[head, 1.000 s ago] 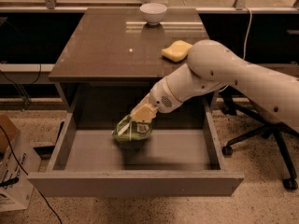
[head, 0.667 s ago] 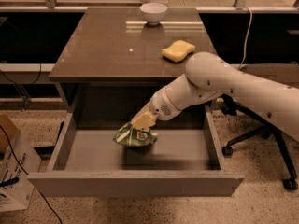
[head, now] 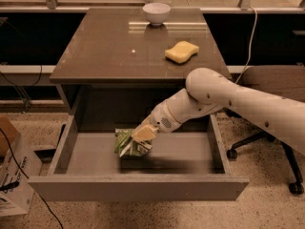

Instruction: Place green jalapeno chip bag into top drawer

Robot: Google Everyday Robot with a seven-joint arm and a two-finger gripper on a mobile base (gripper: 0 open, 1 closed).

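The top drawer (head: 138, 187) is pulled wide open below the brown table, its light grey inside in view. The green jalapeno chip bag (head: 127, 143) is inside the drawer, left of centre, low against the drawer floor. My gripper (head: 143, 134) reaches down into the drawer from the right and is at the bag's right upper side, touching it. The white arm stretches in from the right edge of the view.
A yellow sponge (head: 181, 51) and a white bowl (head: 156, 12) sit on the brown table (head: 105, 56). A cardboard box (head: 12, 175) stands on the floor at the left. An office chair base (head: 267, 147) is at the right.
The arm has lowered further into the drawer, and the chip bag has gone down with it toward the drawer floor.
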